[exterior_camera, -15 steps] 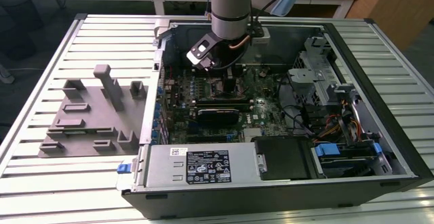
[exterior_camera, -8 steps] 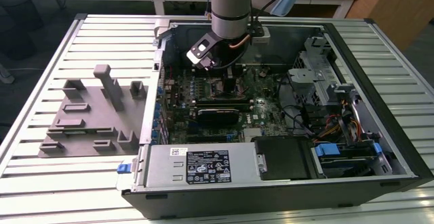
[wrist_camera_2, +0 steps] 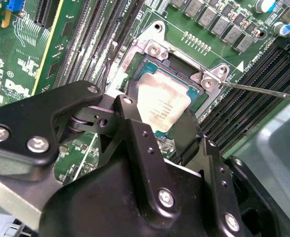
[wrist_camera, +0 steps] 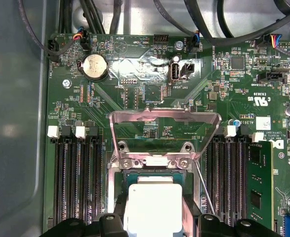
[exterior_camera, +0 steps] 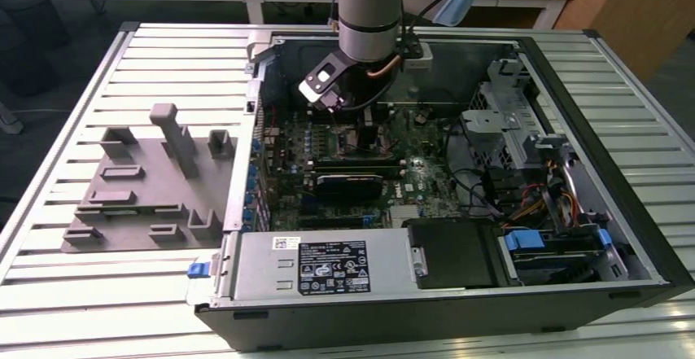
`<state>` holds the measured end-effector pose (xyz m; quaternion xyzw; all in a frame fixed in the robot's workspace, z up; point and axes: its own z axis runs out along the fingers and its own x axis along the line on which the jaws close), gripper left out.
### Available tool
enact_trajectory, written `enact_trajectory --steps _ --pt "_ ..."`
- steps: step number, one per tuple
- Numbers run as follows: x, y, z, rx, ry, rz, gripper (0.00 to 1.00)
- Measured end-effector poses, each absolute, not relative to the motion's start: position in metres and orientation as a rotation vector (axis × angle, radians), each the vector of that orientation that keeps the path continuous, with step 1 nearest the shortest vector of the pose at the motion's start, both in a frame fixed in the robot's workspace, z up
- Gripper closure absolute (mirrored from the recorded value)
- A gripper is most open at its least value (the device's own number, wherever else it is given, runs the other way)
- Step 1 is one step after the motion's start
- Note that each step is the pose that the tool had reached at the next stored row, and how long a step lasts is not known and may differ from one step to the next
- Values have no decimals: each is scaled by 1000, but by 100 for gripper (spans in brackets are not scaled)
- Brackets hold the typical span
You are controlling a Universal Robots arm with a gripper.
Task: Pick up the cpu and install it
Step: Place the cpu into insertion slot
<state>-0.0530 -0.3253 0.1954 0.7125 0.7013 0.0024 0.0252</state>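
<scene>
One arm (exterior_camera: 369, 9) reaches straight down into one open computer case (exterior_camera: 434, 314), wrist just above the board. Its one gripper (wrist_camera_2: 159, 117) hangs over the single socket (wrist_camera_2: 152, 49), jaws pinching one cpu (wrist_camera_2: 162, 101) by two opposite edges, low within the socket frame. One socket cover (wrist_camera: 164, 118) stands raised. One grey fixture plate (exterior_camera: 142, 188) lies at the exterior view's left.

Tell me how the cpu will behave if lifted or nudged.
Probably stiff: the cpu is a flat square with a metal top, unlikely to flex. Likely light, since it looks thin. Its smooth top may be slippery; lying flat, it should not roll, and the socket frame around it would limit sliding.
</scene>
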Motion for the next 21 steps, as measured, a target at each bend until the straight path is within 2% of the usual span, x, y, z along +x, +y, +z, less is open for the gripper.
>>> enact_trajectory --steps 11,12,13,21 --pt "-53 -325 195 2203 2168 8 48" --pt "-53 -325 195 2203 2168 8 47" --pt "-53 -325 195 2203 2168 8 40" --pt "-53 -325 201 2203 2168 7 40"
